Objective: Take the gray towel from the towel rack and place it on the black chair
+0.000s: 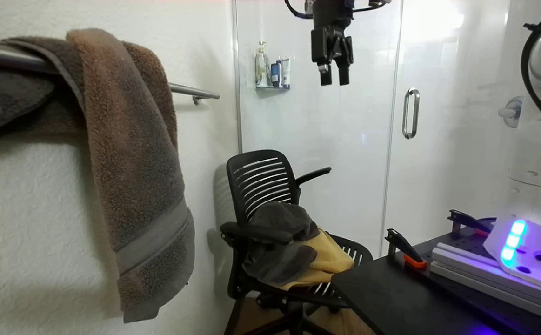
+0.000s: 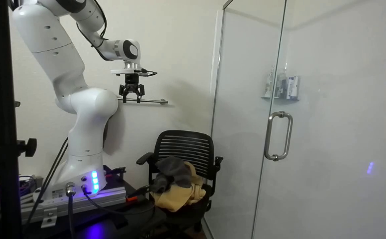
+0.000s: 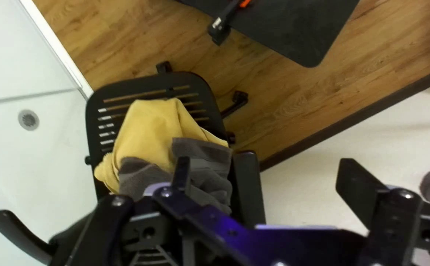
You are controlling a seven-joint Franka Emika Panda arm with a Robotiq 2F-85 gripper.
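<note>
- Black flat surface (image 1: pixel 382 293): one edge faces the black slatted chair (image 1: pixel 256 232).
- Gray-brown plush towel (image 1: pixel 135 153): over the silvery metal bar (image 1: pixel 191 90), beyond a surface corner.
- Crumpled gray cloth (image 1: pixel 279 218) and yellow cloth (image 1: pixel 326 253): on the chair.
- Black jaws: spread, higher than the chair.

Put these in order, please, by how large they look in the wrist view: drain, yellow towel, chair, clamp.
Largest to smallest:
Chair, though the end effector hides part of it
Yellow towel
Clamp, cut by the picture's top edge
Drain
</note>
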